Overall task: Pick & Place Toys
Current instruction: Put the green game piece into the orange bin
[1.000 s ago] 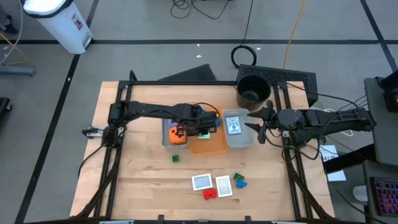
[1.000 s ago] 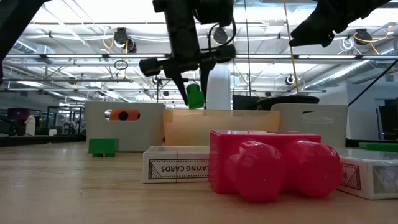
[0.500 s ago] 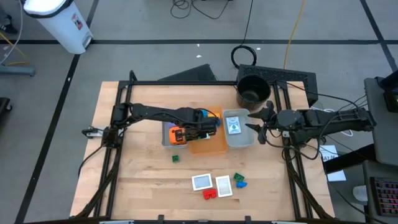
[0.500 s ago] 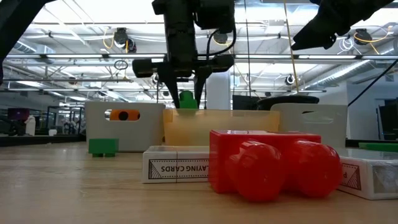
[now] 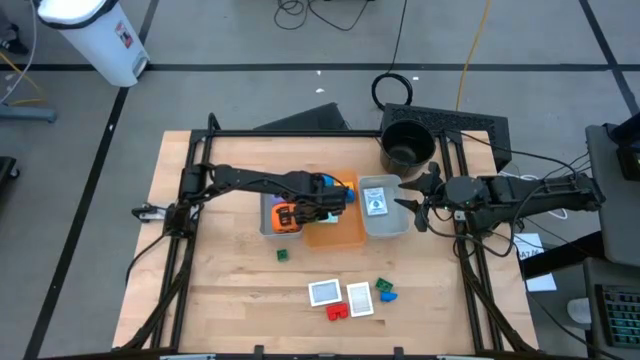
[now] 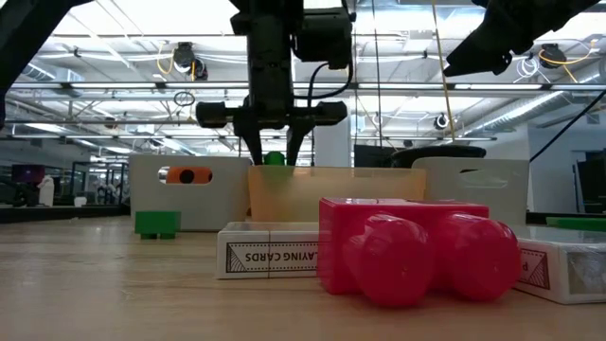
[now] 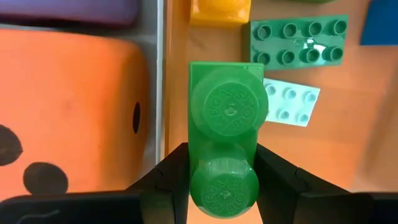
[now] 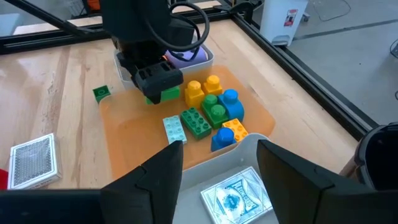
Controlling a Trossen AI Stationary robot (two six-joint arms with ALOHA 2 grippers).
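green brick, 2 round studs, glossy

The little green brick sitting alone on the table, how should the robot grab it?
Probably straight down from above, pinching two opposite flat sides of the little green brick. It lies apart on the table with nothing beside it, so fingers should fit on either side.

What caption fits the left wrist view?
Left gripper lowers a green brick into the orange tray.
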